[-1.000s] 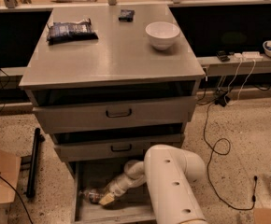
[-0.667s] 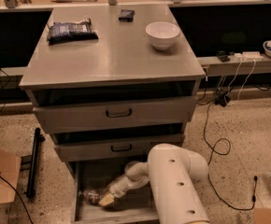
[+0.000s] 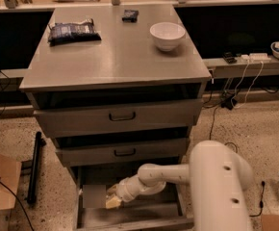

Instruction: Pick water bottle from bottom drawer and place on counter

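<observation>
**While the Gripper Reaches Low**

Since the small clear water bottle should lie there, the white gripper (image 3: 111, 201) reaches into the open grey metal bottom drawer (image 3: 149, 210); its grip cannot be told; the bottle is not discernible.

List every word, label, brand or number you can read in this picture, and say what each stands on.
No text can be read here.
Bag on the counter: print too blurred to read.
Small dark packet: too small to read.
Bowl: plain, no marks.
Gripper, down in the bottom drawer: no lettering seen.
</observation>
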